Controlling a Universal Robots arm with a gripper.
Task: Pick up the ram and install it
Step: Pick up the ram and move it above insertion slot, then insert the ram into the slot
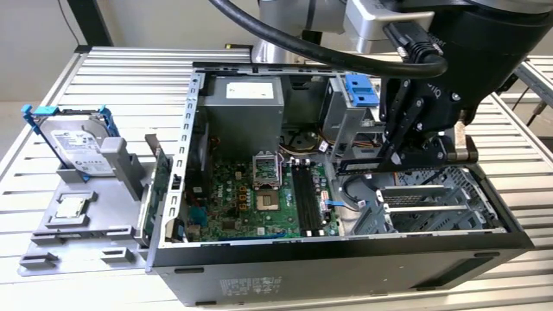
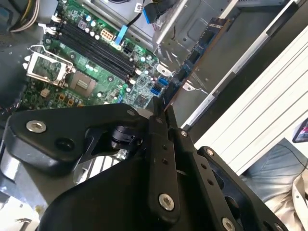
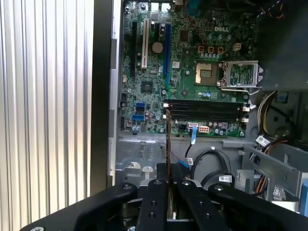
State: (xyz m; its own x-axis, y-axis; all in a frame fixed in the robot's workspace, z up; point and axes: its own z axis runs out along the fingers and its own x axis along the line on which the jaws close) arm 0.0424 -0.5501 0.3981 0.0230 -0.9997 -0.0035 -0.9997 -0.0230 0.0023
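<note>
Carrying step, I judge: the tool (image 1: 393, 162) is clamped on the ram (image 1: 359, 166); the empty memory slots (image 1: 304, 194) at its eight o'clock demand careful edge alignment.

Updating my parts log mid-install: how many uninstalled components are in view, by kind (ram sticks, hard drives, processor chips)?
ram, one held in the gripper, one on the tray: 2
hard drive in blue brackets: 1
processor chip: 1
Total: 4
</note>
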